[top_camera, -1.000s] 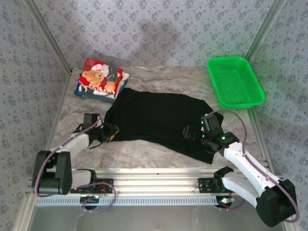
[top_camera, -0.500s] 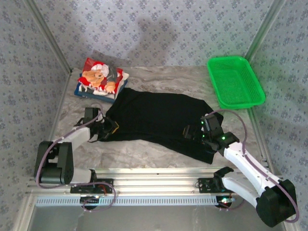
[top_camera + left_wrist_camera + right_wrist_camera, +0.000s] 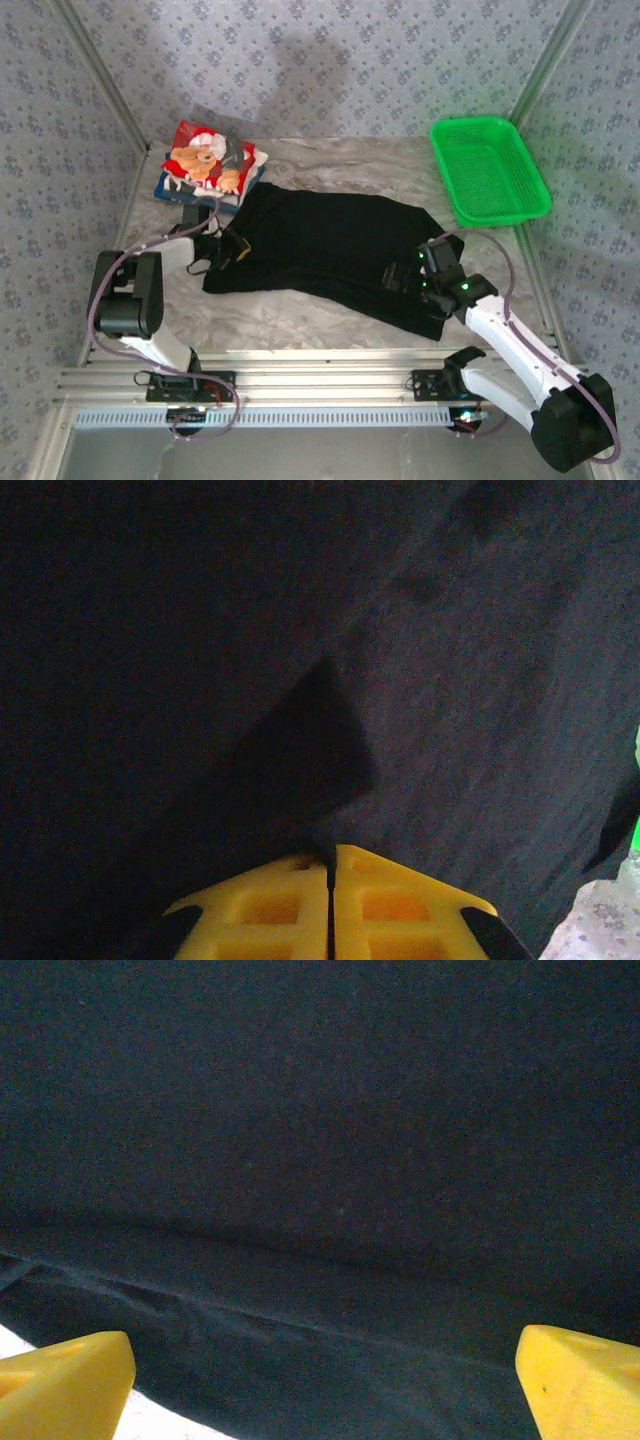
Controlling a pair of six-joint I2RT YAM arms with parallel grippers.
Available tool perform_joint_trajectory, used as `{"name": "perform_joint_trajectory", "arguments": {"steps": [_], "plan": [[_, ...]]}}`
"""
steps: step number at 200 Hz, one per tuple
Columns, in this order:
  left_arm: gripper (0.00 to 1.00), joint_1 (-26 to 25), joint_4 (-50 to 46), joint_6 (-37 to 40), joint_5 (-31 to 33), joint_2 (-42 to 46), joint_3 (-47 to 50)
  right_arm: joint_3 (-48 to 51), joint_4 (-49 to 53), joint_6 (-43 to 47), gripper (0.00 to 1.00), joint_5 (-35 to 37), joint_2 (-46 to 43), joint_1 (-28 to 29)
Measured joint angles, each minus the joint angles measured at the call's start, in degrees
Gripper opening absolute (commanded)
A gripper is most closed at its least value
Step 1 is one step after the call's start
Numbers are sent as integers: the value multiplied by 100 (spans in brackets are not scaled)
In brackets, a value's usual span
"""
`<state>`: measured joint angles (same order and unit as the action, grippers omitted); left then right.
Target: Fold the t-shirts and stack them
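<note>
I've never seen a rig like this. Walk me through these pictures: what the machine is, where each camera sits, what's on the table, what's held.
These are two robot arms bolted at the near edge of a table. One picture looks down from above and behind them. The other two come from a camera on each wrist, so the yellow fingers there belong to that arm. A black t-shirt lies spread out on the table. At the far left, a folded teddy-bear t-shirt sits on a dark blue t-shirt. A green mesh basket stands at the far right. The left end effector is shut, holding nothing, just above the black t-shirt's left part. The right end effector is open over its near right part and holds nothing.
</note>
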<state>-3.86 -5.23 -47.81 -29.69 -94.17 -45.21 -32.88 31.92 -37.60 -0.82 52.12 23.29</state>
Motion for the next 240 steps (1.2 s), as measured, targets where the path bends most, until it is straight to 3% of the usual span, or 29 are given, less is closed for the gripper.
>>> {"name": "perform_joint_trajectory", "arguments": {"steps": [55, 82, 157, 240], "plan": [[12, 11, 122, 20, -101, -382, -308, 109, 107, 15, 100, 168, 0, -127], [19, 11, 122, 20, -122, -535, -542, 223, 186, -2, 100, 297, 17, -192], [58, 44, 752, -398, -243, -605, -654, 317, -354, -98, 100, 258, 643, -774], [76, 157, 350, -87, -157, 1215, -686, 87, -1759, -120, 100, -162, 2133, -1480]]}}
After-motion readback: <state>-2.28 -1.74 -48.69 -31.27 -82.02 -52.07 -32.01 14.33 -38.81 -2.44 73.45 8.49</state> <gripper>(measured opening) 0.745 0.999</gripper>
